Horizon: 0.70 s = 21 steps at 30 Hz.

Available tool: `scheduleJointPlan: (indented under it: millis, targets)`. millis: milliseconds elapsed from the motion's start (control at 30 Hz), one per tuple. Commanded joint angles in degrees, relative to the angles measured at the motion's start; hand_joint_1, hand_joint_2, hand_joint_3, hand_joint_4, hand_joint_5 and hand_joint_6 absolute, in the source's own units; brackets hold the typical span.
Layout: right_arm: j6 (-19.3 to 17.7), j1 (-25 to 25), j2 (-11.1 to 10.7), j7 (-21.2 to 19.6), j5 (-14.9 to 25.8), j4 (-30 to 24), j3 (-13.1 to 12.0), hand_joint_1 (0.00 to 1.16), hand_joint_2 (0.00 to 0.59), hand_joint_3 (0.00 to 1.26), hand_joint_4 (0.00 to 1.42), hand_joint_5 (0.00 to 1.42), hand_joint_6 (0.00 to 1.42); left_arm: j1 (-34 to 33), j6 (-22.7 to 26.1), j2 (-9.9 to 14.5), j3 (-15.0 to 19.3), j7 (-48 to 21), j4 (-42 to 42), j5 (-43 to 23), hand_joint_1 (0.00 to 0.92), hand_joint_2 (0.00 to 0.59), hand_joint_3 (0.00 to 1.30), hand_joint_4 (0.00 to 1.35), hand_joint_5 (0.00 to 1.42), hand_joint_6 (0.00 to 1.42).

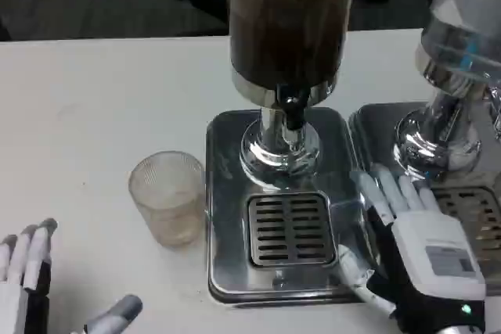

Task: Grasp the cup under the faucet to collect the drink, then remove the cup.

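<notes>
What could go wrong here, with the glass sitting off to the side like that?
1. The cup stands on the table left of the drip tray, not under the faucet. If the drink ran now, it would likely land on the grate.
2. The cup is clear and ribbed, so the left hand might slip or tip it when gripping.
3. The right hand lies by the tray's right edge and could bump the dispenser when moving.

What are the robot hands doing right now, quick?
Left robot hand: open, fingers apart, holding nothing, near the ribbed clear plastic cup.
Right robot hand: open, holding nothing, resting by the shiny metal drip tray.
</notes>
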Motion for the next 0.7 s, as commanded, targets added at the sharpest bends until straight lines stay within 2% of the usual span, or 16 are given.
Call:
scheduleJointPlan:
  millis: [33,467,700]
  targets:
    - [-0.4,-0.2,-0.3,-0.5,0.3,0.1,-0.4,0.22,0.537,0.06,0.00,0.00,0.00,0.4,0.3,0.1,-0.2,-0.3,-0.9,0.3,0.000,0.054,0.00,0.00,0.00,0.00]
    - [-0.4,-0.3,-0.3,-0.5,0.7,0.0,-0.9,0.21,0.537,0.06,0.00,0.00,0.00,-0.7,-0.5,-0.2,-0.6,0.2,-0.2,-0.7,0.000,0.050,0.00,0.00,0.00,0.00]
    - [0.5,-1.1,0.1,0.4,-0.1,-0.1,-0.1,0.21,0.537,0.06,0.00,0.00,0.00,-2.0,-3.9,-0.1,1.7,1.8,-0.3,-4.1,0.000,0.042,0.00,0.00,0.00,0.00]
